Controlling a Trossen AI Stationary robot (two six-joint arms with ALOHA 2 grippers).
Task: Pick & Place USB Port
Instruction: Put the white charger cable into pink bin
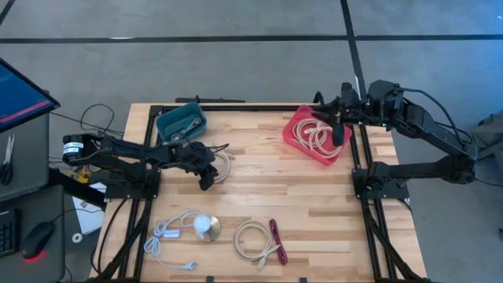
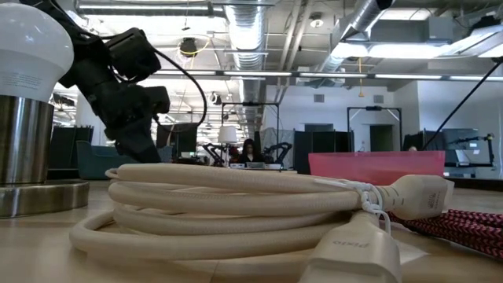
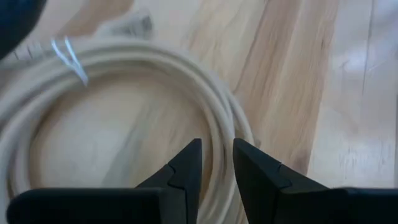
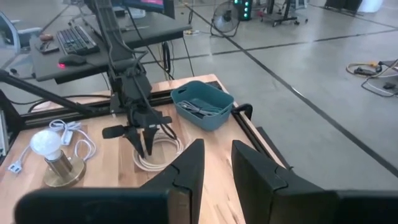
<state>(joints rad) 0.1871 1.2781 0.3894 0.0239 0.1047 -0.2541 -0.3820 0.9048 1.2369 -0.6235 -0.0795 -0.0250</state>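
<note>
So the left gripper (image 1: 209, 174) is down over a coiled cream cable (image 3: 124, 112) on the wooden table (image 1: 259, 189), its fingers (image 3: 183, 171) a narrow gap apart, straddling the coil's outer strands; can't tell whether they actually pinch it. The cable is wound in several loops, with a clear twist tie and a pale connector on it. Just behind the gripper sits a teal bin (image 1: 181, 122) with a few small cables inside.

Across the table, the right gripper (image 1: 338, 130) hangs above a red bin (image 1: 314, 135) holding more coiled cream cable, fingers (image 4: 186, 168) slightly apart and empty.

Near the front edge there's a lamp with a bulb (image 1: 207, 226), its white cord, another cream coil (image 1: 253, 240) and a red braided cable (image 1: 277, 240).
</note>
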